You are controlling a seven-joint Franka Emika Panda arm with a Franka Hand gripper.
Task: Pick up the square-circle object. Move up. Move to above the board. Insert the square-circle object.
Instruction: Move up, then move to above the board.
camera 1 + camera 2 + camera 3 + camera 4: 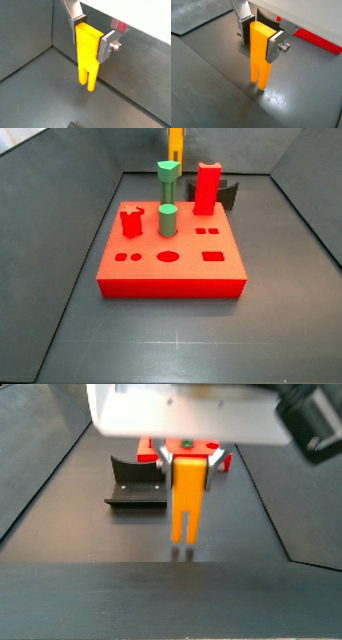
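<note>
The square-circle object [87,50], a tall orange-yellow flat bar with two short prongs at its lower end, hangs upright in my gripper [92,37]. The silver fingers are shut on its upper part in both wrist views; my gripper [260,37] shows the same hold. In a side view the bar [187,499] hangs under my gripper [190,456] with its prongs close to the grey floor. I cannot tell whether they touch. The board [174,258], a large red block with holes, lies mid-floor. The bar [175,143] stands beyond its far edge, and the gripper is above that frame.
On the board are a green cylinder peg [168,220] and a small red block [131,221]. A second green peg [167,173] and a tall red block [209,188] stand at its far edge. The dark fixture [134,484] stands beside the bar. Grey walls enclose the floor.
</note>
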